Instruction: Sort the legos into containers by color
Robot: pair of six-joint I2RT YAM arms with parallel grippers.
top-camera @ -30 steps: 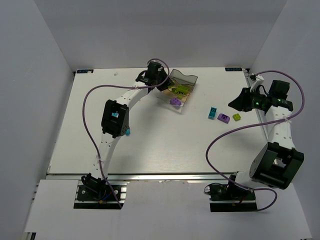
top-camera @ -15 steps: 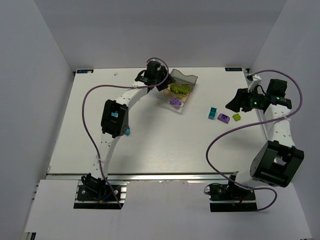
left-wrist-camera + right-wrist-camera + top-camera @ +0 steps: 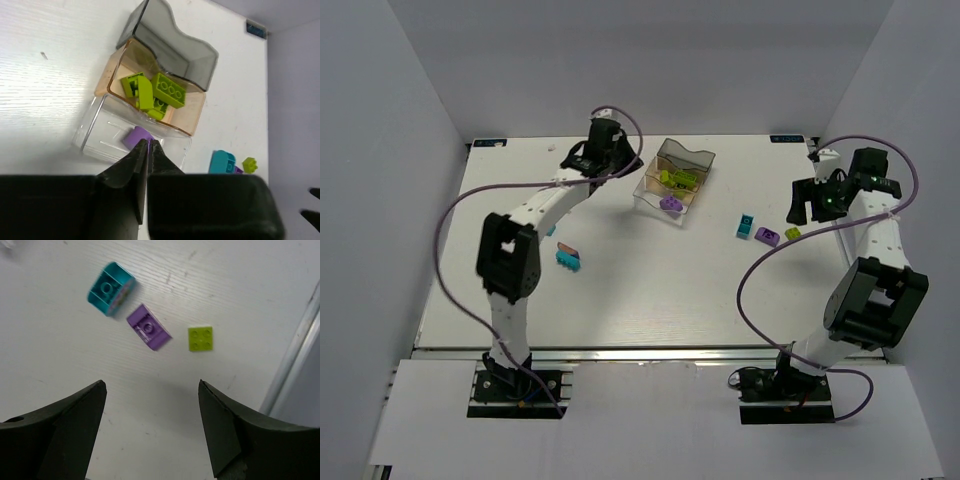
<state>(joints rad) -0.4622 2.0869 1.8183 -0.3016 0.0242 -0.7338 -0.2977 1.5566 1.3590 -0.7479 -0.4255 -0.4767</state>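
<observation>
The clear three-compartment container (image 3: 692, 158) (image 3: 95, 130) stands at the back middle. Its brown middle section holds lime legos (image 3: 152, 92) (image 3: 677, 180), and its clear near section holds a purple lego (image 3: 136, 135) (image 3: 671, 203). My left gripper (image 3: 149, 143) (image 3: 628, 168) is shut and empty, just left of the container. A teal lego (image 3: 111, 288) (image 3: 746, 226), a purple lego (image 3: 148, 333) (image 3: 767, 236) and a small lime lego (image 3: 200, 338) (image 3: 792, 234) lie on the right. Above and just right of them my right gripper (image 3: 151, 387) (image 3: 802, 212) hovers open. A teal-and-pink lego (image 3: 567, 258) lies left of centre.
Another small teal piece (image 3: 551, 231) peeks out beside the left arm's forearm. A metal rail (image 3: 295, 355) runs along the table's right edge close to the right gripper. White walls enclose the table on three sides.
The left arm swung left, away from over the container, and its jaws closed; the teal-and-pink lego now shows. The right gripper's jaws opened wide as it turned over the three legos.
</observation>
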